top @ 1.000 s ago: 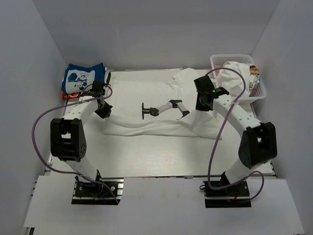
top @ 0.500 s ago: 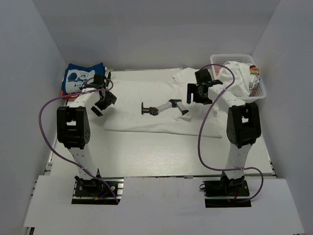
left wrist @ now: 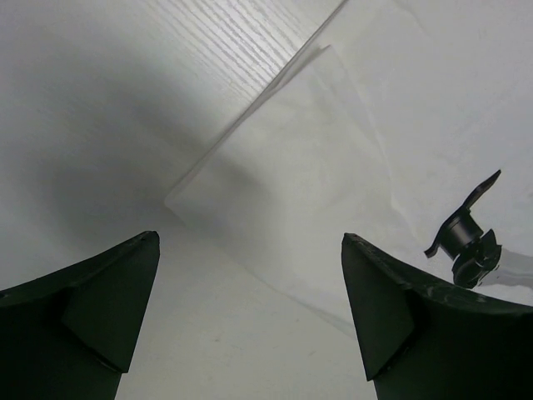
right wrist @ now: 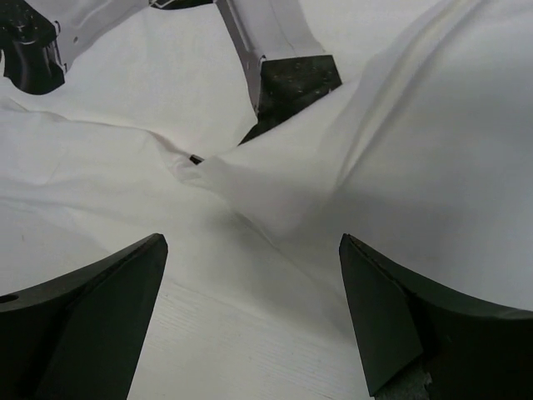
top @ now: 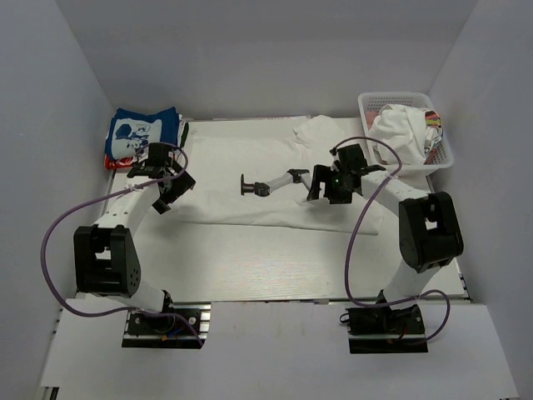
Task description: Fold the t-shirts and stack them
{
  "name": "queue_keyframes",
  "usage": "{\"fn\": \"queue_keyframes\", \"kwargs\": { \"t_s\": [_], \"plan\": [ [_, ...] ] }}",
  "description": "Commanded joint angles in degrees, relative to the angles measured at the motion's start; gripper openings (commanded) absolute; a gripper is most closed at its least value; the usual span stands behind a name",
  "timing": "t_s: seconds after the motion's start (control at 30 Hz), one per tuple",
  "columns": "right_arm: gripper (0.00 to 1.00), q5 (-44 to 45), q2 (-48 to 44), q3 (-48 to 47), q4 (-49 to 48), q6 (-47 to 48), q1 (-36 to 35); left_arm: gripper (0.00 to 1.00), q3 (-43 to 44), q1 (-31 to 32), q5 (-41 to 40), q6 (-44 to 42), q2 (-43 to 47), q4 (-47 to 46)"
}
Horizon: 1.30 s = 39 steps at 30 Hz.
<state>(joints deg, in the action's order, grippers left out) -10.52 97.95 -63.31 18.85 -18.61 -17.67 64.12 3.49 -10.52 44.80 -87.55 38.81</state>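
White tee (top: 250,208) lies long left to right; left pincer (top: 173,190) hangs over its near-left corner, right pincer (top: 326,190) over its right side, both wide open, empty.

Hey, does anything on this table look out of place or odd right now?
No. The small white-and-black jointed robot arm is only a picture printed on the large white t-shirt spread mid-table. It is flat, and the cloth is rumpled beside it, but the print would not hinder folding.
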Motion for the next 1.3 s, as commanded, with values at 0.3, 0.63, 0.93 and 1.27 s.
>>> {"fn": "queue_keyframes", "kwargs": {
  "t_s": [0.3, 0.63, 0.93, 1.27],
  "plan": [
    [0.90, -5.6, 11.5, -9.3, -13.4, -6.2, -1.8, 1.00, -3.3, 0.1, 0.1, -0.7, 7.2, 1.9],
    [0.90, 0.8, 15.6, -21.1, -9.8, -8.6, -1.6, 1.00, -1.0, 0.1, 1.4, -1.2, 5.4, 1.7],
    [0.90, 16.7, -5.3, 1.6, -6.4, -6.8, 0.8, 1.00, -1.6, 0.6, 19.7, -3.9, -3.7, -12.5],
    [0.90, 15.9, -6.8, 14.0, -5.9, -6.5, 5.6, 1.00, -6.1, 1.7, 21.3, -4.5, -12.9, -15.1]
  ]
}}
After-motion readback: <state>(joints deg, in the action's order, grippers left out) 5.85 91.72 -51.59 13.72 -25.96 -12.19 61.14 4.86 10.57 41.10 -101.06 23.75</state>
